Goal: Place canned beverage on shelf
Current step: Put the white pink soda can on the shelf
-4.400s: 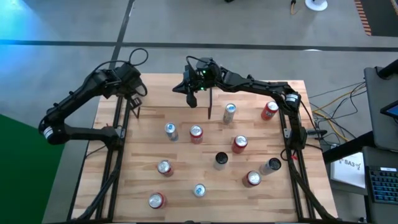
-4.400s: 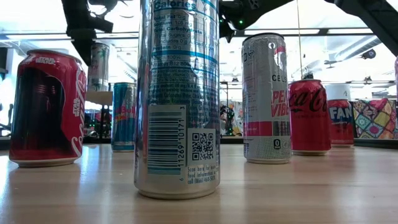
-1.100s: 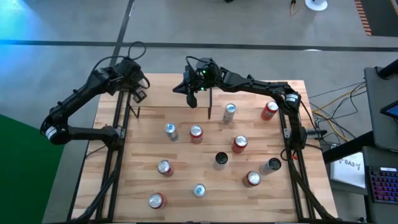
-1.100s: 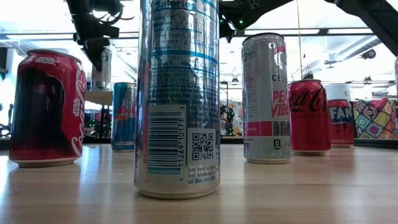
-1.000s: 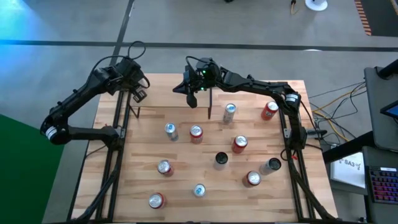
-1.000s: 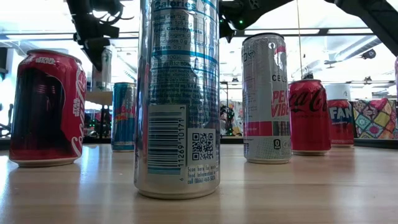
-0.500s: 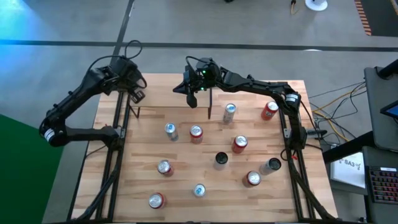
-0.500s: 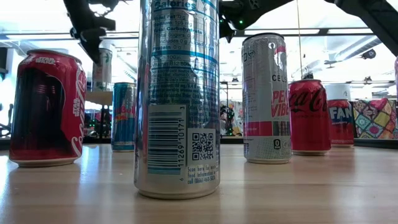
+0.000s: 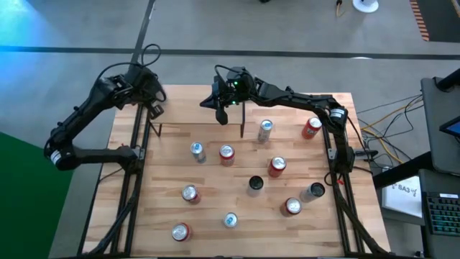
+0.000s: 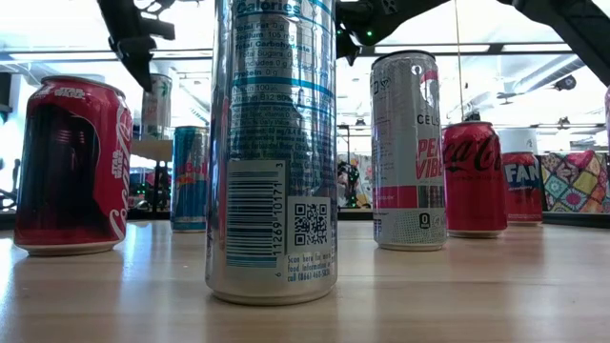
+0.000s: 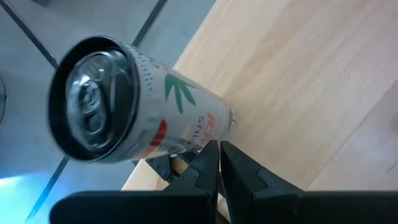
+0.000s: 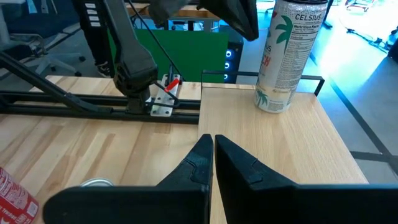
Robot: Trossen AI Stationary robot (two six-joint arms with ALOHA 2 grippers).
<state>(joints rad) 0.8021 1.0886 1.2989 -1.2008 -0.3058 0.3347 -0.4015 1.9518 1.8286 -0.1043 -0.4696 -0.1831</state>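
shelf [image 12: 267, 127] — Celsius can [image 12: 288, 56] upright on it | table [image 9: 208, 201] — other cans scattered

Loose cans stand scattered over a butcher-block table [image 9: 215, 194], seen from above: a black can [image 9: 255, 185] near the centre, a red can [image 9: 311, 127] at 2 o'clock and another red one [image 9: 180, 232] at 7 o'clock. Off the table, a laptop [image 9: 445, 108] and cables [image 9: 388, 115] lie at 3 o'clock, a paper note [image 9: 406, 194] at 4 o'clock and a green panel [image 9: 21, 208] at 8 o'clock.
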